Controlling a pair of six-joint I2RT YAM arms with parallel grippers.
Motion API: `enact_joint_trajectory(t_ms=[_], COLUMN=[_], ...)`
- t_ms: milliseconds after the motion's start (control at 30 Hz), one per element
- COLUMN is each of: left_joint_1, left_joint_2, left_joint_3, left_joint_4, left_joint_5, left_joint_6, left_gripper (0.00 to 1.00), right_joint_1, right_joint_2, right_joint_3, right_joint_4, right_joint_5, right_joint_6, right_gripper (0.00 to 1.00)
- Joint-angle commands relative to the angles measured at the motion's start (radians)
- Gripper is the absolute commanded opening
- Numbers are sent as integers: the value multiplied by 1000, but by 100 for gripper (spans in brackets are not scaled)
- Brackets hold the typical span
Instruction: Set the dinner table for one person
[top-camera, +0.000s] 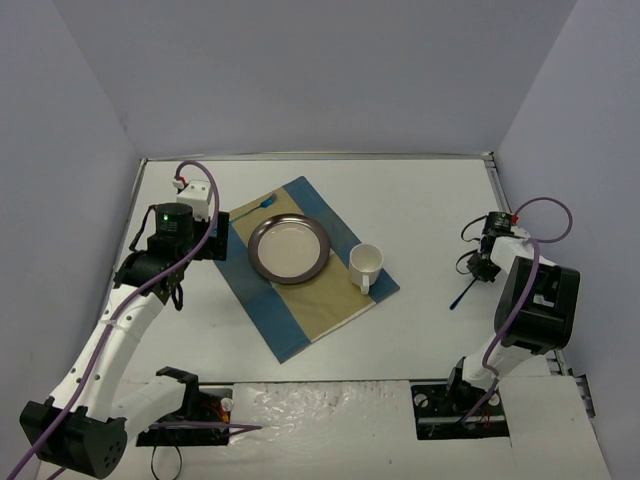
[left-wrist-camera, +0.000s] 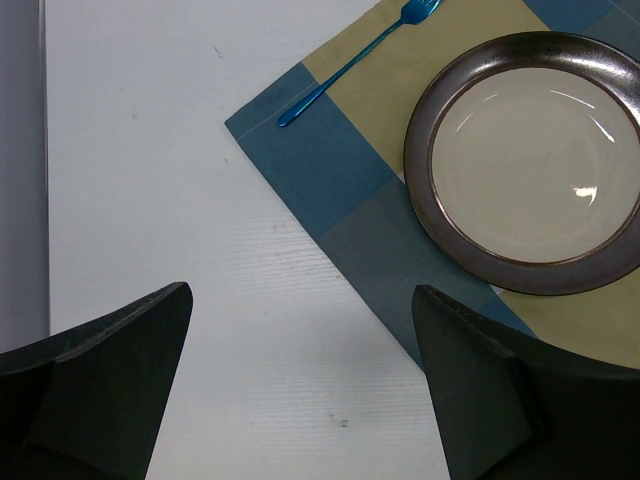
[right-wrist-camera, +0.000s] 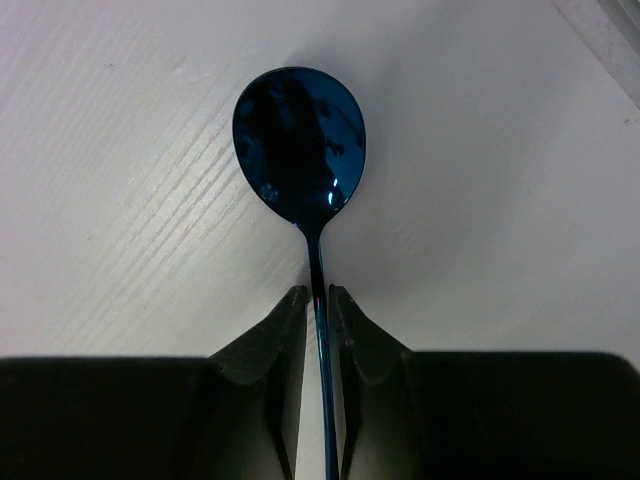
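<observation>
The right gripper (right-wrist-camera: 318, 292) is pinching the thin handle of a blue spoon (right-wrist-camera: 300, 135), jaws all but closed on it; the spoon's bowl is pointing away from the fingers, low over the white surface, and whether it is touching cannot be told. The right arm is standing folded at the right side of the dinner table (top-camera: 420, 190), wrist dipping toward the tabletop, well apart from the striped mat (top-camera: 300, 312).

The left gripper (left-wrist-camera: 300, 300) is hovering with jaws spread wide and gripping nothing, over bare tabletop just beside the mat's left corner; the left arm is reaching up from its near-left base and bending at the elbow toward the mat.

The dinner table is lying under everything, running out to the walls; the mat is sitting skewed at mid-table, bearing a dark-rimmed plate (top-camera: 289, 247), a white cup (top-camera: 366, 263) near the plate's right, and a blue fork (left-wrist-camera: 350, 65) by the far-left edge, apart from the plate.
</observation>
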Motion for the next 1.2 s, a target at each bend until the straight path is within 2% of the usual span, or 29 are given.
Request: enact_joint_trajectory(t_ms=[0, 133, 400, 533, 833, 1067, 1167], left_joint_1=[4, 4, 15, 30, 42, 51, 52], left_joint_2=[-20, -21, -29, -35, -41, -29, -21], left_joint_3=[19, 17, 15, 12, -9, -18, -18], left_joint_4=[53, 54, 56, 62, 85, 96, 94], left_joint_5=[-20, -20, -33, -33, -70, -104, -107], left_joint_6=[14, 13, 8, 4, -10, -20, -22], left_gripper=[89, 89, 89, 89, 89, 88, 88], right_joint_1=[2, 3, 49, 139, 534, 911, 1029], right_joint_2=[34, -17, -223, -353, -503, -453, -419], right_joint_3=[-16, -8, 53, 86, 123, 207, 256], right_joint_4=[-40, -47, -96, -130, -176, -183, -183], right_joint_5=[11, -1, -42, -25, 92, 237, 312], right_joint_6=[8, 13, 74, 126, 375, 588, 650], right_gripper=[7, 0, 0, 0, 0, 0, 0])
